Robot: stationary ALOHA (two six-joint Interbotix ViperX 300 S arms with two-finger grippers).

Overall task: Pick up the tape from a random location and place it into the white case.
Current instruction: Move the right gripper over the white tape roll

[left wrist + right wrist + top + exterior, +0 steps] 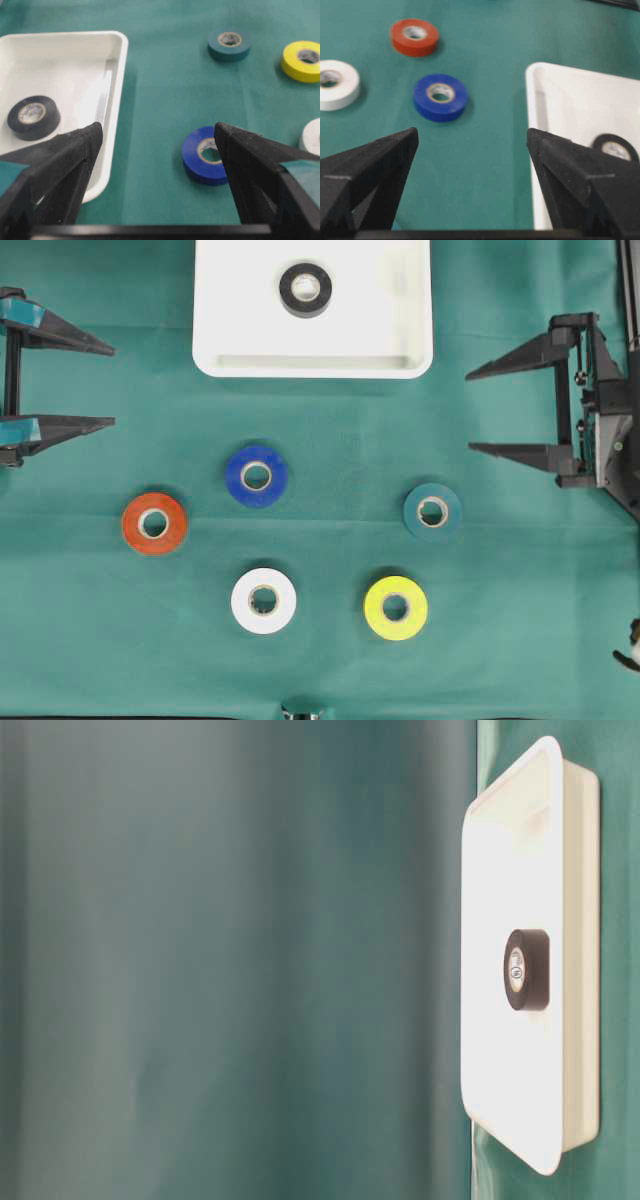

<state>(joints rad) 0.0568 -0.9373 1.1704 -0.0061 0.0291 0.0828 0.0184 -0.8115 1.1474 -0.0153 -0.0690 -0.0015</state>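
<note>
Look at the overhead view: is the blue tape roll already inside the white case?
No, the blue tape roll lies on the green cloth below the white case, which holds only a black roll.

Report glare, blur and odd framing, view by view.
Overhead: even light, sharp. Table-level: turned sideways, the white case overexposed, green cloth a soft blur. Left wrist: glare streak on the case wall. Right wrist: near fingers blurred, black tape soft.

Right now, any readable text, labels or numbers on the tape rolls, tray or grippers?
None legible.
Black tape roll in the white plastic case: faint marks on its grey inner core, too blurred to read.
Blue tape roll, yellow tape roll and the others: plain cores, no print.
</note>
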